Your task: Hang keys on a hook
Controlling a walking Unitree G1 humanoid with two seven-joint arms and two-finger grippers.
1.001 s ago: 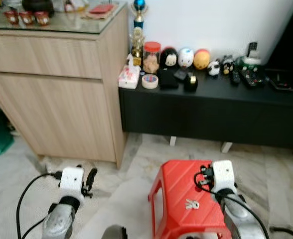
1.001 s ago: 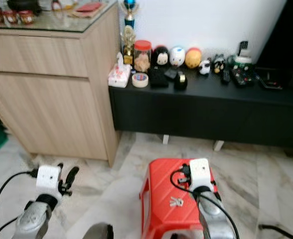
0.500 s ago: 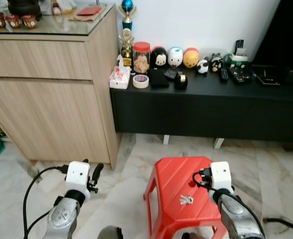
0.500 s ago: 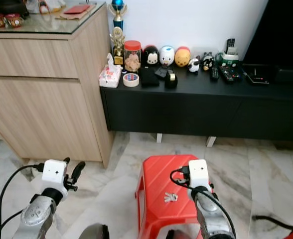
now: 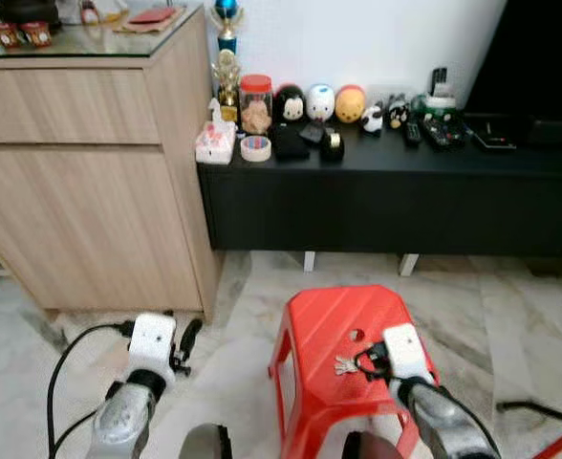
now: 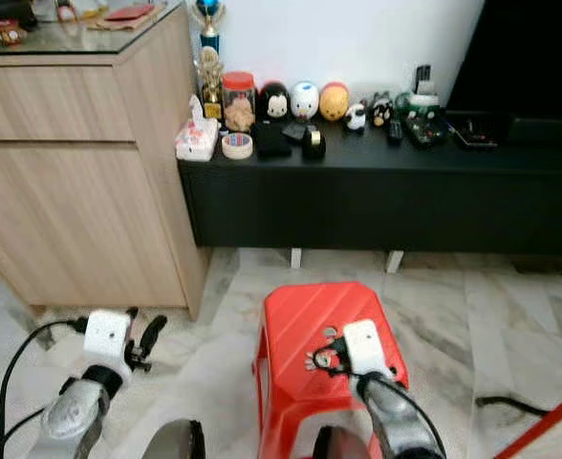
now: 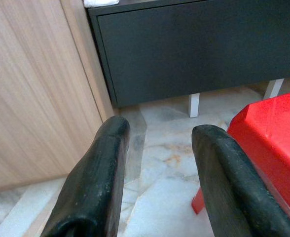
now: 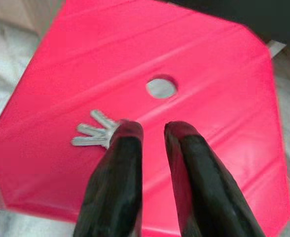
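A red plastic stool [image 5: 334, 330] stands on the marble floor [image 5: 510, 316] in front of a long black cabinet [image 5: 396, 196], and a small bunch of silver keys [image 8: 93, 136] lies flat on the stool's seat, a little way from the round hole [image 8: 161, 88] in the middle of it. The right claw [image 8: 150, 129] is down over the seat with its two black fingers [image 8: 120, 163] parted by only a narrow gap; one fingertip is right at the ring end of the keys, touching or just about touching them, and nothing is gripped between the fingers. From the head camera that same arm reaches in over the stool top with its white wrist box [image 5: 402, 349] just beside the keys. The left claw [image 7: 157, 136] hangs low off to the side of the stool, over the floor, its fingers spread wide and empty, pointed toward the foot of the black cabinet and the edge of a tall light wood cupboard [image 5: 90, 182]. On the black surface sit a row of small things: a tissue pack [image 5: 214, 143], a roll of tape [image 5: 255, 147], a red-lidded jar [image 5: 256, 101], some round toy heads [image 5: 320, 102] and a few remotes [image 5: 441, 127]. A trophy [image 5: 226, 57] stands in the corner by the white wall [image 5: 357, 38].
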